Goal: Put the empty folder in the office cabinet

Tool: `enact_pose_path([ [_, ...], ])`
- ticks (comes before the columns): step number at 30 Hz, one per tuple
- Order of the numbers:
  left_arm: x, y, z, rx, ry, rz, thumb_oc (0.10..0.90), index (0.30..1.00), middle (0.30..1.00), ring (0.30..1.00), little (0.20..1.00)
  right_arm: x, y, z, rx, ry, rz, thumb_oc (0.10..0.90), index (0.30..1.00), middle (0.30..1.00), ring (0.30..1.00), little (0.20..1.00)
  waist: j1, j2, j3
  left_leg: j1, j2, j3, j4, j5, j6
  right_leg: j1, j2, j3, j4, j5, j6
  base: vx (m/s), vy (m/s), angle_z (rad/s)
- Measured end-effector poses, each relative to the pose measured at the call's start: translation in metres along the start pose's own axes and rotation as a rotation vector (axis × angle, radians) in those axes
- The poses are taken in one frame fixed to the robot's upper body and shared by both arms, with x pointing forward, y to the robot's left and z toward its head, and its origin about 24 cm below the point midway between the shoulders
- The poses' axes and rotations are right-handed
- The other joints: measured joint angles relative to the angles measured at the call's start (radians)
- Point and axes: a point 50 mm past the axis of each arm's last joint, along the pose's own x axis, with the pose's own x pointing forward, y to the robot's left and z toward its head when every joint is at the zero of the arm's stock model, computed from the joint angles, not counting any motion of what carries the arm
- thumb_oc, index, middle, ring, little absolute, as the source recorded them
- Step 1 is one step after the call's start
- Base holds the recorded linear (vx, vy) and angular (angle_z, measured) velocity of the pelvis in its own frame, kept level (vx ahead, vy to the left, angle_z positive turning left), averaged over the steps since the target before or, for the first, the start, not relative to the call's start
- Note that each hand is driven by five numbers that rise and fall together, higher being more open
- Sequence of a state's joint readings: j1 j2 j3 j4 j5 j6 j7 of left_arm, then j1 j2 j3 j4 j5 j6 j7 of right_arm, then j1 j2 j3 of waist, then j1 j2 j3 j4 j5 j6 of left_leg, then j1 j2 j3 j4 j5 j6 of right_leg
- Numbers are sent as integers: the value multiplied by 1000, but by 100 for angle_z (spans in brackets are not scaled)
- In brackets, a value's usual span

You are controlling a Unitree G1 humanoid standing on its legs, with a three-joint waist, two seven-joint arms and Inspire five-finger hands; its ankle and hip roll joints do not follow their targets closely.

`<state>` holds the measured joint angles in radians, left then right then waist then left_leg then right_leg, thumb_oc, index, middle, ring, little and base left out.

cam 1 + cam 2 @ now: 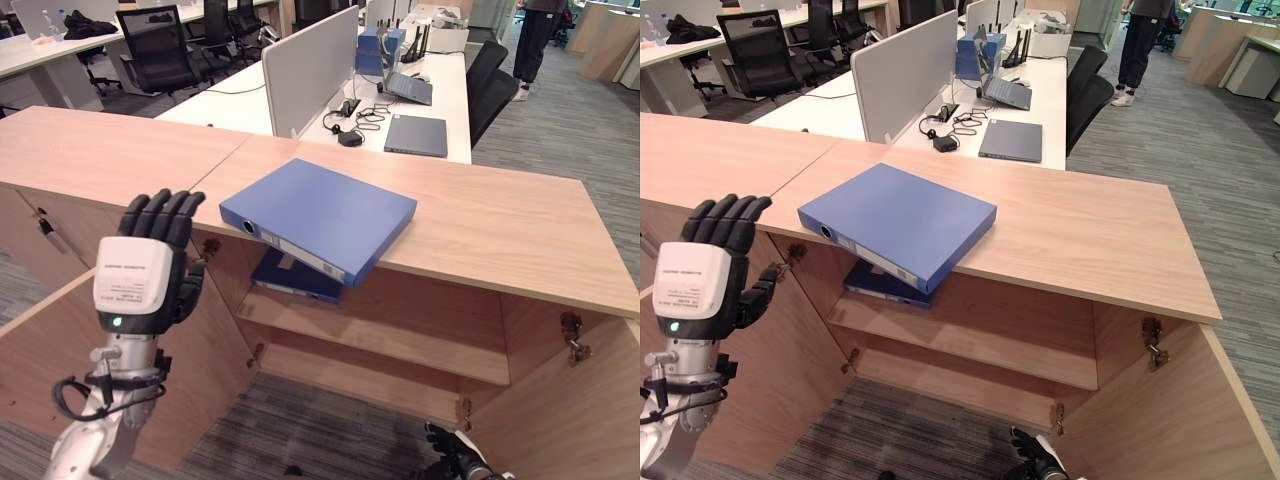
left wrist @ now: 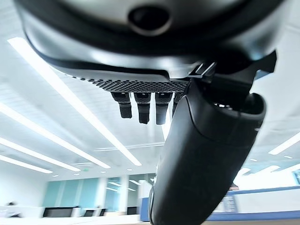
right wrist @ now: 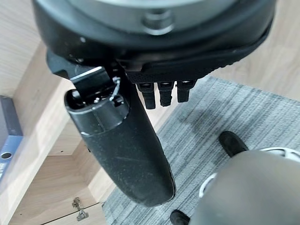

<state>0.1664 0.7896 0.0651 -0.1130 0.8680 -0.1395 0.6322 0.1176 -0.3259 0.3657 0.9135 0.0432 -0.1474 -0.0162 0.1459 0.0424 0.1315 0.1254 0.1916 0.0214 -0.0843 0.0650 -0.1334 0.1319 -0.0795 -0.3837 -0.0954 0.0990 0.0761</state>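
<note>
A blue folder lies flat on the wooden cabinet top, its spine end jutting out over the front edge. Below it, a second blue folder rests on the upper shelf inside the open cabinet. My left hand is raised to the left of the folder, in front of the open left door, fingers straight and pointing up, holding nothing. Its wrist view shows the fingers against the ceiling. My right hand hangs low near the floor before the cabinet, fingers relaxed and empty.
Both cabinet doors stand open, the left door and the right door. Behind the cabinet a white desk carries a grey divider, laptops and cables. Office chairs stand further back, and a person stands at the far right.
</note>
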Motion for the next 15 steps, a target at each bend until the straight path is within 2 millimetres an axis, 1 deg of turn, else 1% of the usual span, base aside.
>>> enact_pose_path([
  [1,2,0,2,-8,-29,-21,800,900,900,900,900,0,0,0,0,1,2,800,900,900,900,900,-11,4,-1,1,0,0,0,0,-1,0,0,2,0,0,0,0,0,0],
  [3,9,-1,8,-24,-83,-41,800,900,900,900,900,0,0,-1,0,4,3,800,900,900,900,900,-18,9,0,2,0,1,0,0,-1,0,1,5,0,0,0,5,-1,-2],
  [5,12,-3,14,-48,-111,-45,800,900,900,900,900,0,0,-1,0,2,4,800,900,900,900,900,-30,14,0,4,0,1,0,0,-1,1,1,7,0,0,0,0,0,0],
  [9,18,-6,24,-114,-147,-69,800,900,900,900,900,0,-1,0,0,2,2,800,900,900,900,900,-41,18,-2,9,1,5,0,0,-1,2,3,12,0,0,0,10,2,-3],
  [12,20,-9,30,-157,-161,-83,800,900,900,900,900,0,-1,0,6,0,1,800,900,900,900,900,-60,18,-2,16,2,8,0,0,-1,7,3,15,0,0,-1,6,3,-1],
  [15,22,-18,36,-180,-181,-134,800,900,900,900,900,0,-1,0,6,0,0,800,900,900,900,900,-67,20,-3,19,2,16,0,-5,-7,8,3,20,0,0,-1,12,10,-5],
])
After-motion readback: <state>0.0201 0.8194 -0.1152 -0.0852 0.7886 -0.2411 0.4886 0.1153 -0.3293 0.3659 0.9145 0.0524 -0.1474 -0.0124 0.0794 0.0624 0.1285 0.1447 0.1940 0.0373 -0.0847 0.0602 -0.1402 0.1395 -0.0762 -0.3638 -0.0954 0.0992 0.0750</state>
